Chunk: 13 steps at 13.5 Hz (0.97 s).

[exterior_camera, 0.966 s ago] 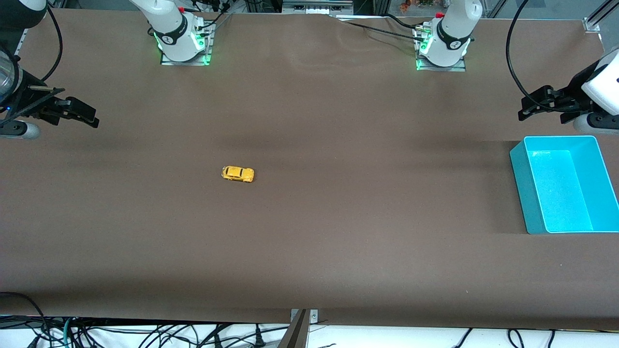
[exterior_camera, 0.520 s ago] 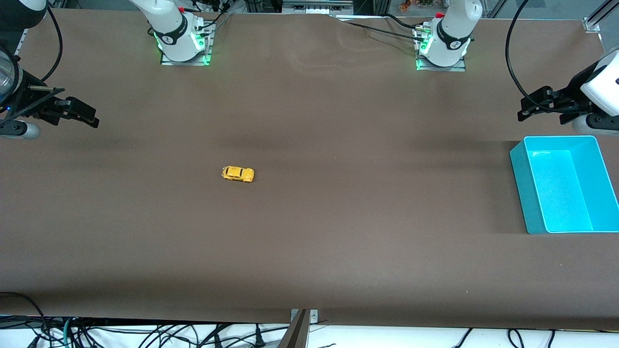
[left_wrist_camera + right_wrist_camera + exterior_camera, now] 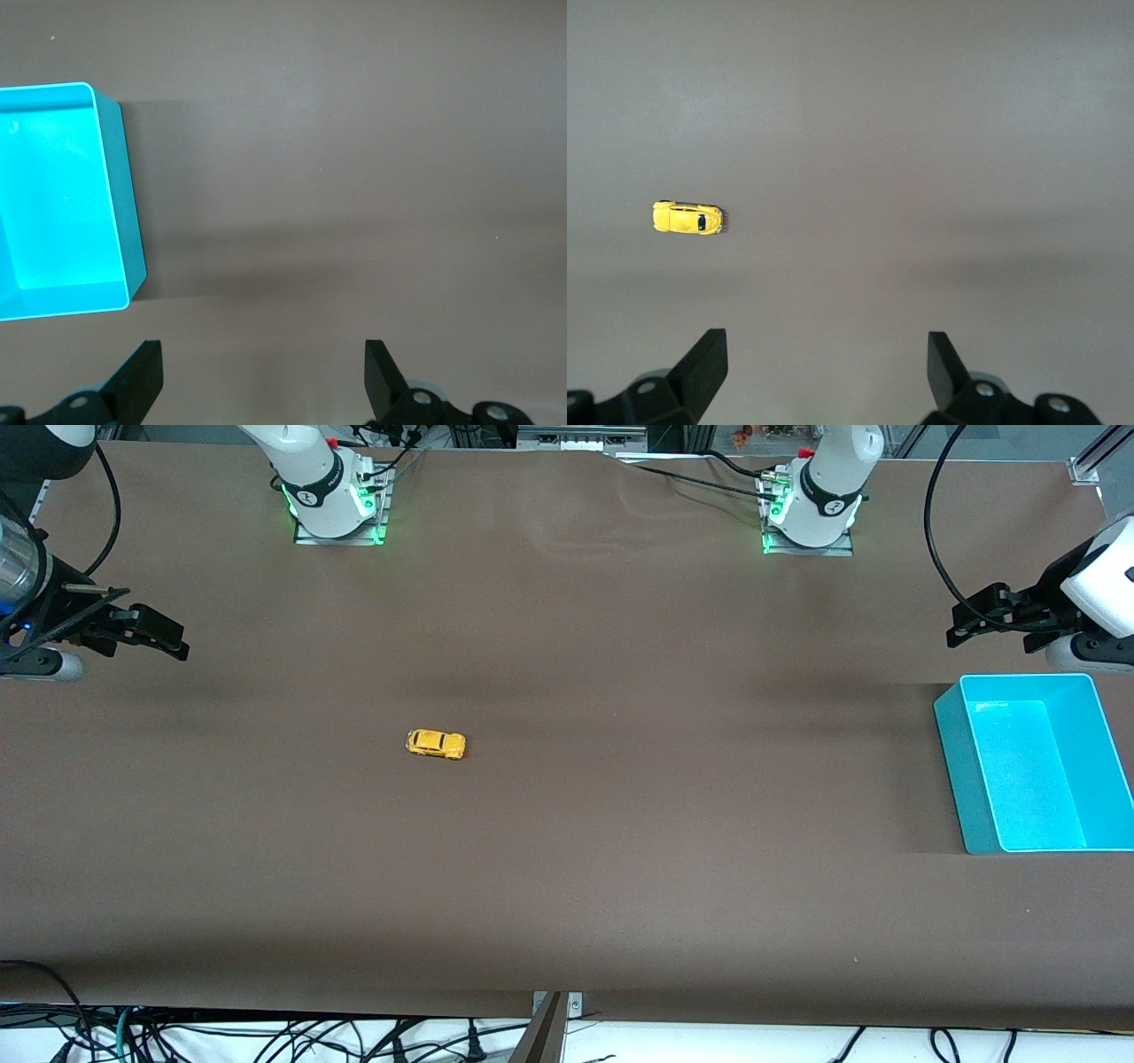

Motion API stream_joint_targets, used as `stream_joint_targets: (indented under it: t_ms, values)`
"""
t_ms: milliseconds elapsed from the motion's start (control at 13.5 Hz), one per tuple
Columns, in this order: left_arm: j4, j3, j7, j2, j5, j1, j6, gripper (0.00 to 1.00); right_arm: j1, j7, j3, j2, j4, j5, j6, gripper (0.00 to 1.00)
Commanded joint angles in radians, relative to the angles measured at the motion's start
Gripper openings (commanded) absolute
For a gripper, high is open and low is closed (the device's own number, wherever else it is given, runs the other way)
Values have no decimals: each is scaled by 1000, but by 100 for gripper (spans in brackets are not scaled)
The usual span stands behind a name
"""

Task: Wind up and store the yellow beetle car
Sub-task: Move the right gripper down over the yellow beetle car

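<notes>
The right gripper (image 3: 173, 642) has slid a little toward the middle. The toy car (image 3: 435, 744) sits alone on the table (image 3: 620, 691). Both grippers have fingers spread wide, the left gripper (image 3: 961, 627) over the table beside the blue bin (image 3: 952, 771).

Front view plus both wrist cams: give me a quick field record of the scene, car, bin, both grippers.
car: yellow beetle car on its wheels on the brown table, toward the right arm's end, untouched
bin: turquoise bin at the left arm's end, nothing in it
left gripper: left gripper open, empty, in the air near the bin
right gripper: right gripper open, empty, over the right arm's end of the table
task state: car not yet picked up
</notes>
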Motion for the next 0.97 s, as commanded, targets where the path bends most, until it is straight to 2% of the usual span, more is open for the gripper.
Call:
stream_joint_targets:
  t_ms: [0,372,892]
  values:
    - [31,1,9,15,-8,8,-6,100,2,6,3,7,15,-11,-6,100]
    - [31,1,9,15,-8,11,-4,100,11,-8,20,71,15,-4,-11,100]
    - [31,1,10,17,-8,11,-4,100,239,-141,29,178,6,-1,80,100]
